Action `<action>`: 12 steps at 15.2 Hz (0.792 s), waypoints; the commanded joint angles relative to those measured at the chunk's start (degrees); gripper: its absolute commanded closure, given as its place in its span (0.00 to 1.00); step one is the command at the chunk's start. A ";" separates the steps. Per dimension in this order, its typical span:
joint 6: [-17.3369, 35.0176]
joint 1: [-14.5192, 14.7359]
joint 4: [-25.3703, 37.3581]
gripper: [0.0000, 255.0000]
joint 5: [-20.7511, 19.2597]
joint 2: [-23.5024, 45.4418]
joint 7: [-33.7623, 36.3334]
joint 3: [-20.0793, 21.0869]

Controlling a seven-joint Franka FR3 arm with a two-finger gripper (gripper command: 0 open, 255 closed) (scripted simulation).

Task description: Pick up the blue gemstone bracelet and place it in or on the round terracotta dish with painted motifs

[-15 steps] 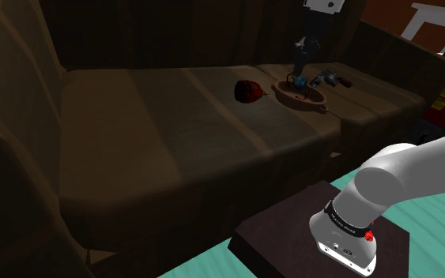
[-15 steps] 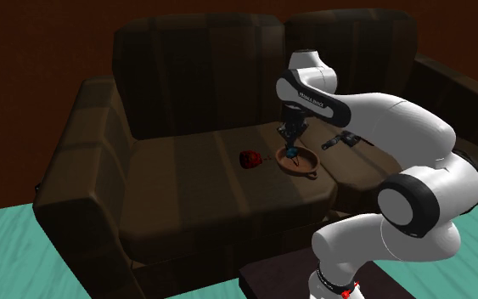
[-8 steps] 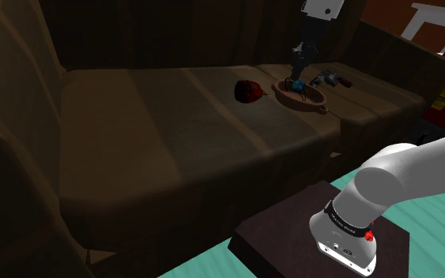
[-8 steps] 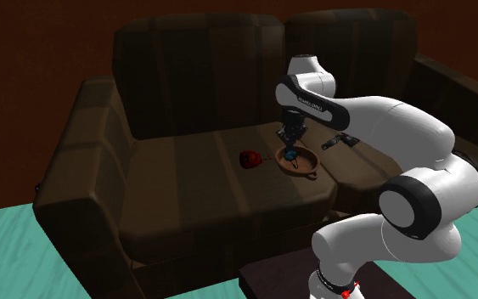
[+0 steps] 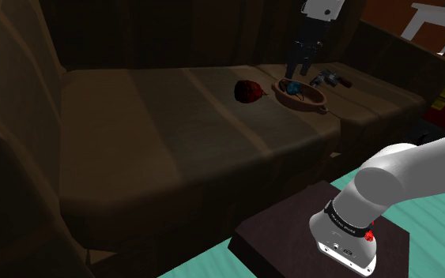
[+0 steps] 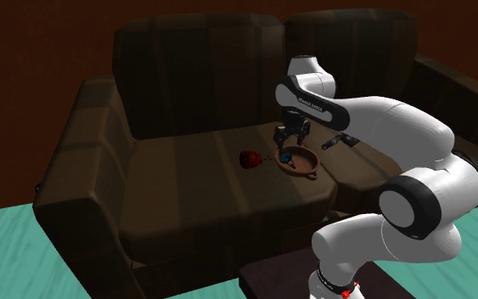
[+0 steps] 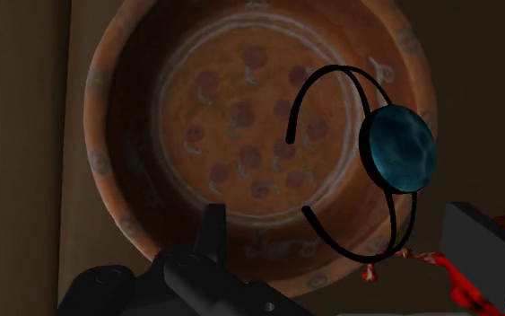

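The round terracotta dish [image 5: 314,98] [image 6: 306,162] [image 7: 107,99] with painted motifs sits on the brown sofa seat. The bracelet [image 5: 293,85] [image 6: 286,157] [image 7: 398,148], a thin black open band with a blue oval gem, lies inside the dish, the gem near the rim. My gripper [image 5: 300,61] [image 6: 291,136] [image 7: 349,260] hangs just above the dish. It is open, its fingers [image 7: 214,235] apart and touching nothing.
A red object [image 5: 248,91] [image 6: 248,158] lies on the seat beside the dish, toward the shoulder view's left. A dark tool-like thing [image 5: 331,79] [image 6: 340,140] lies on the dish's other side. The sofa's backrest [image 6: 194,76] rises behind them.
The fingers have opened and let go of the bracelet, which now rests in the dish. The hand has come down slightly and is above it.
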 commanded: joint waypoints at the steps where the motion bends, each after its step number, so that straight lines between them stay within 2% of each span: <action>1: -1.85 -0.03 2.40 0.00 -0.05 0.56 0.02 -0.05; 4: -6.92 -0.10 9.23 0.00 -0.18 2.32 0.10 -0.17; 12: -6.91 -0.10 9.21 0.00 -0.18 2.31 0.10 -0.17</action>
